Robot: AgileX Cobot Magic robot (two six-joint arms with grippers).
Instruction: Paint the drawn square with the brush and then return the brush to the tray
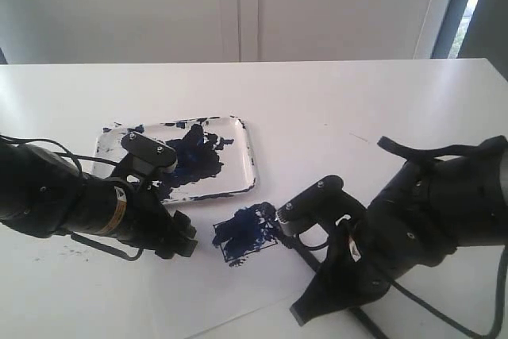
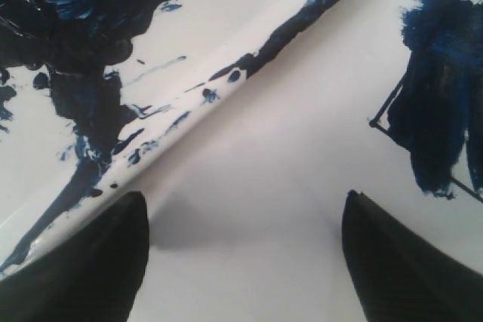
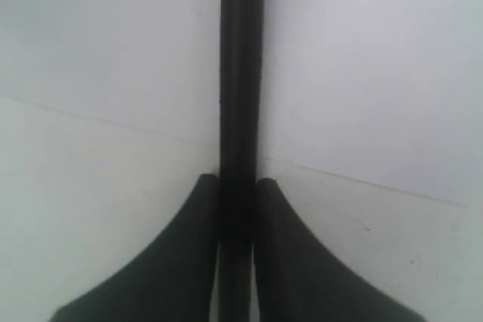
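Note:
The white tray [image 1: 252, 156], smeared with dark blue paint, lies left of centre on the table. Just in front of its right corner is the drawn square [image 1: 246, 232], tilted like a diamond and largely filled with blue. From the square, the thin black brush [image 1: 302, 252] runs back under my right arm. In the right wrist view my right gripper [image 3: 238, 186] is shut on the brush [image 3: 240, 73], both fingers pressed against its handle. My left gripper [image 2: 245, 254] hangs open over bare white paper, between the tray's rim [image 2: 226, 96] and the square [image 2: 438, 111]. In the exterior view the left gripper [image 1: 184, 240] is just left of the square.
A white paper sheet [image 1: 238, 291] under the square covers the table's near part. Small paint specks [image 1: 67, 252] mark the table at the left. The table's back edge meets a white wall. Black cables [image 1: 48, 144] loop around both arms.

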